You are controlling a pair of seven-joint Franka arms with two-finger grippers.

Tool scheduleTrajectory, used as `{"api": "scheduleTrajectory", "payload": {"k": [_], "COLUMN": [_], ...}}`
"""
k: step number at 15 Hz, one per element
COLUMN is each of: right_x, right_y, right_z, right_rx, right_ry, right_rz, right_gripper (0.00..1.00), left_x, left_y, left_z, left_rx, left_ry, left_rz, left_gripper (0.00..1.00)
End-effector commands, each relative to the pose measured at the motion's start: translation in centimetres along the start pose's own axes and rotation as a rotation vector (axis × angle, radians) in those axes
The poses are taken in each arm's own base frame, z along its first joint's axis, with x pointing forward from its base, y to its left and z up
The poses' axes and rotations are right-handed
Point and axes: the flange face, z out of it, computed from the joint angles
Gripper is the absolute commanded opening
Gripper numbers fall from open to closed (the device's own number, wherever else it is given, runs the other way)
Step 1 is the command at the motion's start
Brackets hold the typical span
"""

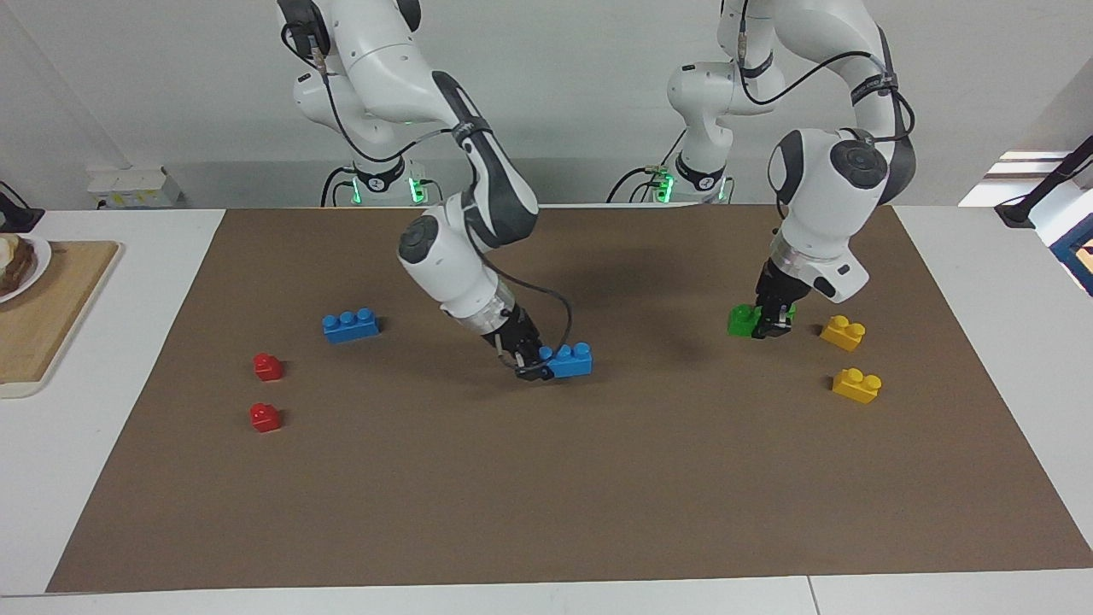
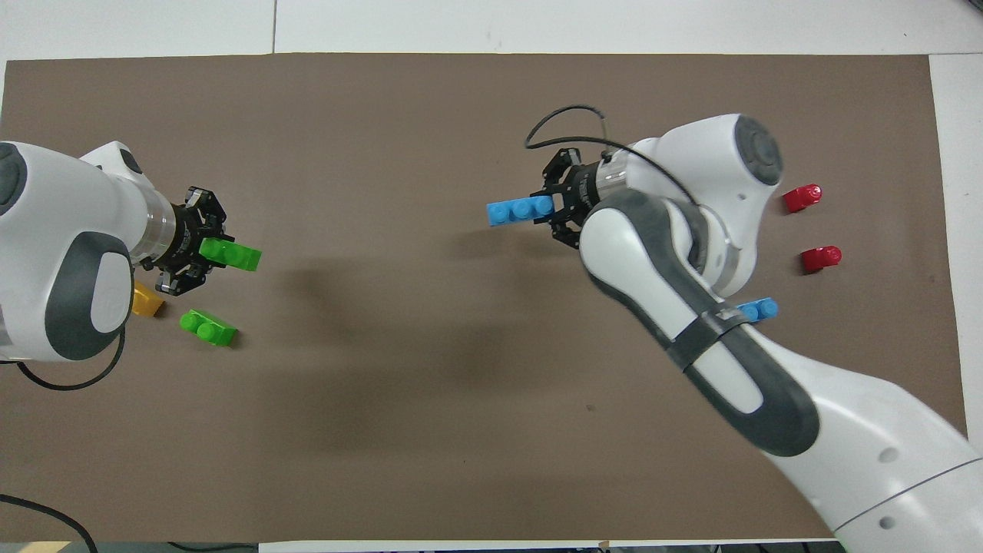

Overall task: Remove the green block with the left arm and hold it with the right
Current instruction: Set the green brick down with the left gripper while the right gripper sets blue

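Note:
My left gripper (image 1: 765, 326) (image 2: 211, 252) is shut on one end of the green block (image 1: 742, 320) (image 2: 233, 256) and holds it well above the mat near the left arm's end. It hangs beside a second green brick (image 2: 207, 328) that lies on the mat; in the facing view the gripper mostly covers that brick. Over the middle of the mat, my right gripper (image 1: 538, 369) (image 2: 548, 207) is shut on the end of a blue three-stud brick (image 1: 569, 360) (image 2: 520, 210). The two held bricks are well apart.
Two yellow bricks (image 1: 843, 332) (image 1: 856, 385) lie at the left arm's end of the brown mat (image 1: 546, 495). Another blue brick (image 1: 351, 325) and two red blocks (image 1: 268, 366) (image 1: 265, 417) lie toward the right arm's end. A wooden board (image 1: 51, 316) sits off the mat there.

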Motion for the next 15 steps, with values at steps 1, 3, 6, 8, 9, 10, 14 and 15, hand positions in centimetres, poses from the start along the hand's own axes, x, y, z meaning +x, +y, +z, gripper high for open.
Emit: {"api": "scheduleTrajectory", "payload": {"k": [1,3,6,8,9,10,14,15], "right_x": [6.1,11.5,17.7,20.2,21.6,22.7,26.7,27.6], "right_y": [-1.8,-1.6,-0.1,1.0,1.7,2.2,3.5,3.7], "right_z": [-5.5,-8.5,-10.5,-10.9,-10.8,-10.9,-10.5,-10.3], "right_rx": [-0.027,-0.026,-0.057,-0.078,-0.092,-0.098,-0.125,-0.127], "right_ry": [-0.022,-0.031,-0.065,-0.077,-0.071,-0.066,-0.028,-0.025], "right_rz": [-0.075,-0.090,-0.037,-0.018,-0.012,-0.002,0.012,0.024], "right_gripper": [0.00,0.00,0.00,0.00,0.00,0.00,0.00,0.00], "left_x": [1.6,3.5,5.2,5.9,6.4,6.4,6.7,6.7], "left_y": [-0.3,-0.6,-0.5,-0.3,-0.3,-0.2,-0.1,-0.1], "left_z": [1.9,3.6,5.2,6.7,7.1,7.6,10.3,10.7], "left_rx": [0.013,0.020,0.000,-0.015,-0.022,-0.025,-0.001,0.002], "left_ry": [-0.008,-0.011,-0.003,0.003,0.007,0.008,-0.008,-0.010], "left_rz": [0.149,0.191,0.201,0.191,0.185,0.189,0.258,0.274], "left_gripper": [0.00,0.00,0.00,0.00,0.00,0.00,0.00,0.00]}}
